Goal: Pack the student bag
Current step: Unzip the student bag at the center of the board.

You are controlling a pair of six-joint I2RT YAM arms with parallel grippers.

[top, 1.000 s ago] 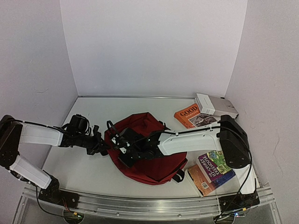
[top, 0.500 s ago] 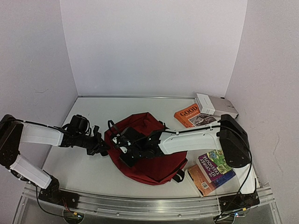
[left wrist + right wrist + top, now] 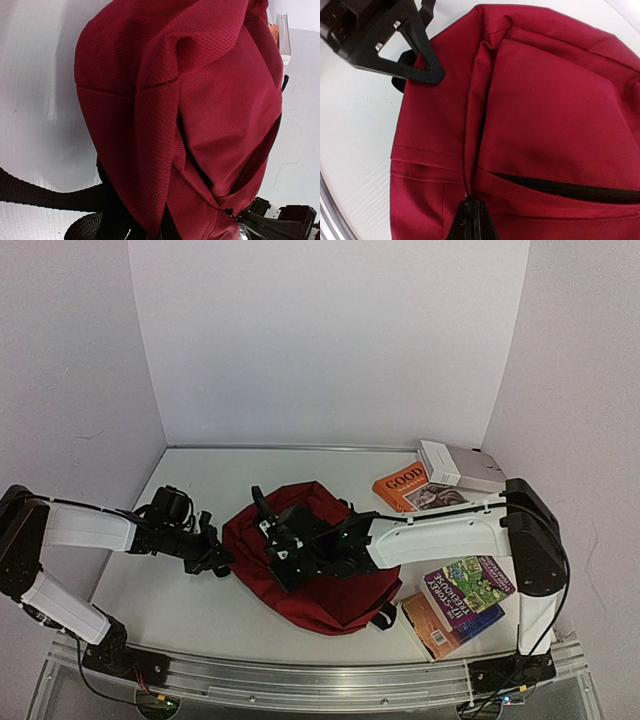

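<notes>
White walls close around a pale table (image 3: 180,612), and the student bag (image 3: 345,600) lies slumped at the lower centre of the overhead view, apparently not yet opened. The left gripper (image 3: 432,75) is clenched on the bag's left edge, and the right gripper (image 3: 472,216) is pinched tight on a fold of red fabric where two seams meet; whether a zipper pull sits between its fingers cannot be told. Opening the bag looks like the step in hand. To do it well, the left grip should act as an anchor while the right draws along the seam line rather than upward, or the soft cloth will simply bunch and drag. A black zipper (image 3: 560,189) runs shut across the front pocket. Black straps (image 3: 45,195) loop under the bag's left side and could snag. An orange book (image 3: 408,490), a white box (image 3: 460,467) and stacked books (image 3: 462,602) wait well apart at right.
</notes>
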